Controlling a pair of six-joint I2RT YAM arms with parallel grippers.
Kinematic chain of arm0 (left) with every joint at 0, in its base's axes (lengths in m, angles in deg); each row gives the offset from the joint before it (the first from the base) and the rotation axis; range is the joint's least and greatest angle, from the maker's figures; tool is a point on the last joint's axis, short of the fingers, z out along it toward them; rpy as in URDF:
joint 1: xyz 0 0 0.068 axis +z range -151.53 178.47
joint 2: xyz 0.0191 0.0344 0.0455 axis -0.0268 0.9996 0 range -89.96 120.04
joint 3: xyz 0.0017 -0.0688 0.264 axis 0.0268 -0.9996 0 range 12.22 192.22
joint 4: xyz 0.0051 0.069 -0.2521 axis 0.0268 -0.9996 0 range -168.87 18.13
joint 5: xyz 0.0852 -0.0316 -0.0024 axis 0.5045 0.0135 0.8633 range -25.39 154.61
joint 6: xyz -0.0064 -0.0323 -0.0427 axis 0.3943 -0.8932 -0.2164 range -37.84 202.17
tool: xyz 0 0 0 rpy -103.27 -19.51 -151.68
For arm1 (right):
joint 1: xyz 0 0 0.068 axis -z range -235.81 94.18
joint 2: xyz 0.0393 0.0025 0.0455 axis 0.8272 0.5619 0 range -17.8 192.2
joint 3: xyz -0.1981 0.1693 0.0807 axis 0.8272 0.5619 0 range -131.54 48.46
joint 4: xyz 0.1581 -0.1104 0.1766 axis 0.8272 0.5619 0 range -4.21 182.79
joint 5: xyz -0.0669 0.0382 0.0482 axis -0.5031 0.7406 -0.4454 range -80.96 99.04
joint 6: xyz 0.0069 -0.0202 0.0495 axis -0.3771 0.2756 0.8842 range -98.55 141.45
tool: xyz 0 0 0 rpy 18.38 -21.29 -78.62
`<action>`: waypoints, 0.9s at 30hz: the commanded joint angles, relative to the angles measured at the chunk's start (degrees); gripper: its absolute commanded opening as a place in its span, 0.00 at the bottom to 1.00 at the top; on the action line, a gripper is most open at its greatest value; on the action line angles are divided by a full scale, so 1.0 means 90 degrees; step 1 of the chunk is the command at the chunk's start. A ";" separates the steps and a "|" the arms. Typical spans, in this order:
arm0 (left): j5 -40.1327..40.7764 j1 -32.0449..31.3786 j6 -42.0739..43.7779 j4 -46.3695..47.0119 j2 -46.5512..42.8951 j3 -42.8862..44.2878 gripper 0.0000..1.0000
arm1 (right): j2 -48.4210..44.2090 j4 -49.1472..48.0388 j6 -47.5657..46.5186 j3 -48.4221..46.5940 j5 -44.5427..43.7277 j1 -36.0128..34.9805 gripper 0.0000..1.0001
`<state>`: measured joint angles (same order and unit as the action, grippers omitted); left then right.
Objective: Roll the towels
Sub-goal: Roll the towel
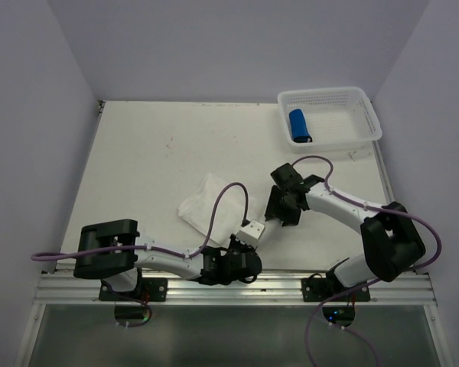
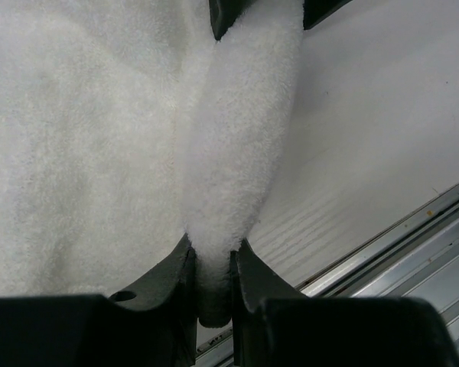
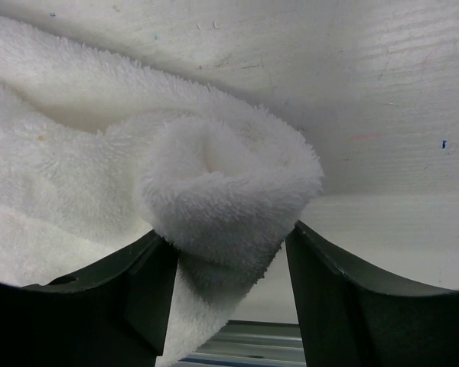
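Clearly, the white towel (image 1: 201, 201) is the one being worked on. It is laid on the table (image 1: 153, 145) a little left of the middle of the top view, mostly flat and bunched up only at the grippers. The blue towel (image 1: 299, 125) is already rolled and is set in the basket (image 1: 344, 115) at the upper right, well apart from both arms.

At the bottom middle of the left wrist view, a thick fold of the white towel is pinched by the left gripper (image 2: 212, 267). Its fingers (image 2: 172, 283) are set narrow, with only the fold between them. The cloth is probably held this way so that it is kept from sliding while the other end is rolled.

In the middle of the right wrist view, one end of the white towel is curled into a small soft tube. The right gripper (image 3: 228, 241) is placed around it, and its fingers (image 3: 115, 306) are set well apart, one on each side. The tube is not squashed, so it is judged to be resting loose there, not gripped.

Some things are hidden. In the top view the lower right part of the white towel is covered by the two grippers and crossed by a purple cable (image 1: 237, 186), so how much is rolled cannot be told. Two dark shapes are cut off at the top edge of the left wrist view, and what they are cannot be told. The whole white towel is not shown in any view.
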<state>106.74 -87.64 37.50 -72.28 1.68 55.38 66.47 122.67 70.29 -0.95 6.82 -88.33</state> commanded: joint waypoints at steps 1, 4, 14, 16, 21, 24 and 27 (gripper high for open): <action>-0.0189 -0.0042 -0.0340 0.0169 -0.0259 -0.0234 0.00 | 0.0090 0.0091 -0.0192 -0.0223 -0.0525 0.0224 0.61; -0.0228 -0.0042 -0.0379 0.0250 -0.0367 -0.0351 0.00 | 0.0187 0.0091 -0.0231 -0.0320 -0.0613 0.0292 0.62; -0.0286 -0.0042 -0.0389 0.0328 -0.0445 -0.0440 0.00 | 0.0051 -0.0309 -0.0397 -0.0360 -0.0408 0.0331 0.71; -0.0296 -0.0042 -0.0389 0.0328 -0.0436 -0.0430 0.00 | 0.0080 -0.0280 -0.0397 -0.0360 -0.0437 0.0331 0.71; -0.0296 -0.0042 -0.0476 0.0318 -0.0494 -0.0459 0.00 | 0.0246 -0.0260 -0.0329 -0.0311 -0.0583 0.0341 0.55; -0.0267 -0.0042 -0.0613 0.0299 -0.0582 -0.0537 0.00 | 0.0344 -0.0212 -0.0319 -0.0369 -0.0671 0.0341 0.38; -0.0306 -0.0042 -0.0896 0.0396 -0.0709 -0.0742 0.00 | 0.0431 -0.0104 -0.0358 -0.0486 -0.0827 0.0341 0.22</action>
<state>104.79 -87.46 33.57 -68.67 -2.19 50.90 69.14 122.30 67.63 -2.98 6.71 -86.19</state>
